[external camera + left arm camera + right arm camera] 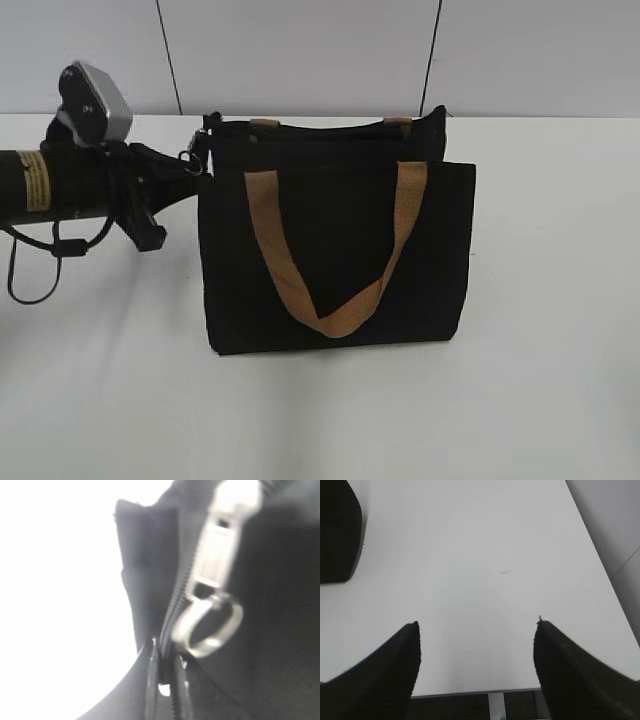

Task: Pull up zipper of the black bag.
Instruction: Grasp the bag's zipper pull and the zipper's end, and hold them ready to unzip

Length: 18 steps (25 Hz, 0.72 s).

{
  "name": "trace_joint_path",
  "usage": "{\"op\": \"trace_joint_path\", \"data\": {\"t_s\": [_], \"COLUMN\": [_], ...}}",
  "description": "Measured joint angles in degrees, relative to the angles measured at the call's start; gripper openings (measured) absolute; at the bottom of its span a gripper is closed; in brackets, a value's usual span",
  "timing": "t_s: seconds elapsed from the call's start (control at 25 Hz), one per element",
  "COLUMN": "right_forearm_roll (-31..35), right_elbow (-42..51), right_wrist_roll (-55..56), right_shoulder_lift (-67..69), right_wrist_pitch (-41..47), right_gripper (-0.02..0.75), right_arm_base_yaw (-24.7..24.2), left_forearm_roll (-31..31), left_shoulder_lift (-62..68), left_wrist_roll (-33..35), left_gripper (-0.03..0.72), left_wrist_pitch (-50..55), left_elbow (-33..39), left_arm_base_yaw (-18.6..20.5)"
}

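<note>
White tabletop (540, 380) runs back to a pale panelled wall (300, 50). Nearest the exterior camera, the black bag (340, 250) lies flat on the table, its front tan strap (335, 255) lying in a loop down the front panel. The left gripper (195, 165) comes in level from the left and meets the bag's upper left corner, with the bag just ahead of its tip. Right at that tip lies the zipper (172, 630), a black toothed line along the top edge; its silvery pull tab (217, 575) and metal ring (210, 627) fill the blurred left wrist view. The closed fingertips show at the bottom of the view, pinching the zipper's end beneath the ring.

The right gripper (477, 665) hovers over bare table with its black fingers (385, 675) spread wide and nothing between them; a dark corner of the bag (337, 530) lies well ahead and to its left.
</note>
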Motion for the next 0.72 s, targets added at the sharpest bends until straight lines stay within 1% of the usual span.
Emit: {"op": "trace_joint_path", "data": {"t_s": [0.16, 0.24, 0.36, 0.48, 0.6, 0.72], "right_forearm_roll": [0.0, 0.0, 0.0, 0.0, 0.2, 0.2], "right_elbow": [0.0, 0.0, 0.0, 0.0, -0.3, -2.5], "right_wrist_roll": [0.0, 0.0, 0.0, 0.0, 0.0, 0.0], "right_shoulder_lift": [0.0, 0.0, 0.0, 0.0, 0.0, 2.0], "right_wrist_pitch": [0.0, 0.0, 0.0, 0.0, -0.2, -3.2], "right_gripper": [0.537, 0.537, 0.537, 0.537, 0.537, 0.537], "right_arm_base_yaw": [0.0, 0.0, 0.0, 0.0, 0.0, 0.0], "left_forearm_roll": [-0.1, -1.0, -1.6, -1.6, -1.4, -0.2], "left_shoulder_lift": [-5.6, -8.8, -12.4, -14.3, -15.3, -15.3], "left_wrist_roll": [-1.6, -2.1, -4.5, -7.6, -9.2, -11.9], "left_gripper": [0.022, 0.022, 0.022, 0.022, 0.022, 0.022], "left_wrist_pitch": [4.7, 7.0, 10.1, 11.0, 11.3, 11.5], "left_elbow": [0.0, 0.0, 0.0, 0.0, 0.0, 0.0], "left_arm_base_yaw": [0.0, 0.0, 0.0, 0.0, 0.0, 0.0]}}
